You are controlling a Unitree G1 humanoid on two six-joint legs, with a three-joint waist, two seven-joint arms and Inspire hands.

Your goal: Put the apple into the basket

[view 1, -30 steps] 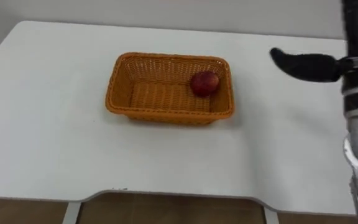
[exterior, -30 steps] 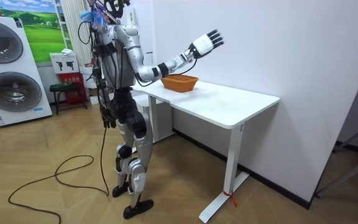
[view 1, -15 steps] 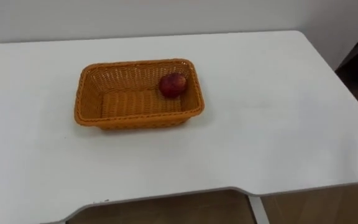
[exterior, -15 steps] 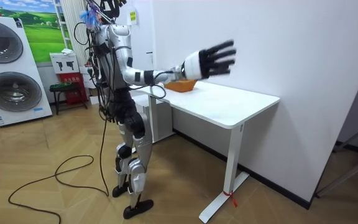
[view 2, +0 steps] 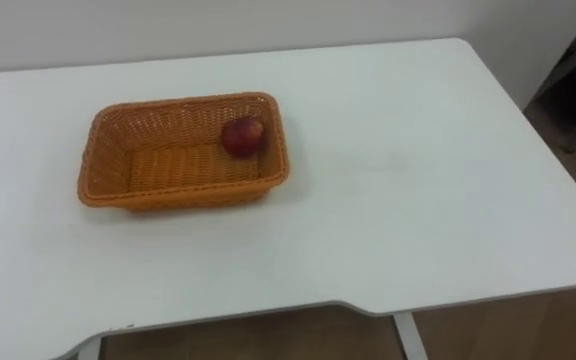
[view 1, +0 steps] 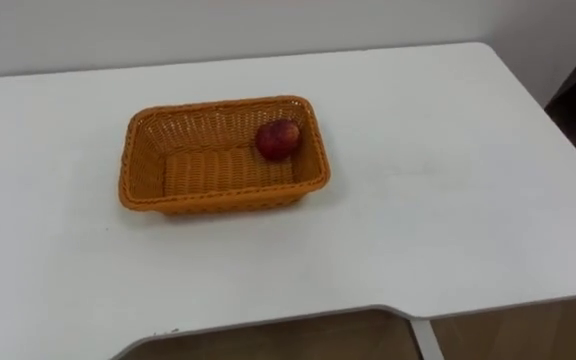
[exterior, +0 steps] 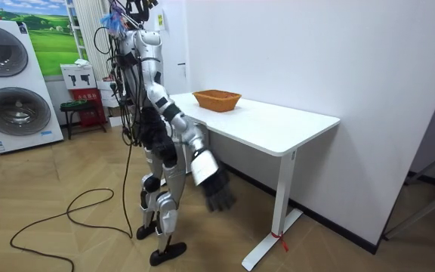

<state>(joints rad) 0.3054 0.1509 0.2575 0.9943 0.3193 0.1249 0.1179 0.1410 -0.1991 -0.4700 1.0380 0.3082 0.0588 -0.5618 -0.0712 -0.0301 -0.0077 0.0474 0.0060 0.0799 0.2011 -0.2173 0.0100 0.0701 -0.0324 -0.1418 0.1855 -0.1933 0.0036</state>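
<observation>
A red apple (view 1: 279, 139) lies inside an orange wicker basket (view 1: 223, 203), against its far right corner. The basket stands on the white table (view 1: 428, 200), left of the middle. In the room view the robot stands upright at the table's long side, with the basket (exterior: 217, 100) on the tabletop in front of it. My right hand (exterior: 216, 193) hangs low beside the legs, below the table's edge, with fingers straight and nothing in them.
The table's near edge (view 1: 388, 312) has a curved cut-out, with wooden floor below it. Its right end borders a dark gap by the wall. In the room view, washing machines (exterior: 13, 83) stand behind the robot.
My right arm has swung from raised over the table down to beside the legs. The eye view has shifted, so the basket now sits further left. Apple and basket stay put.
</observation>
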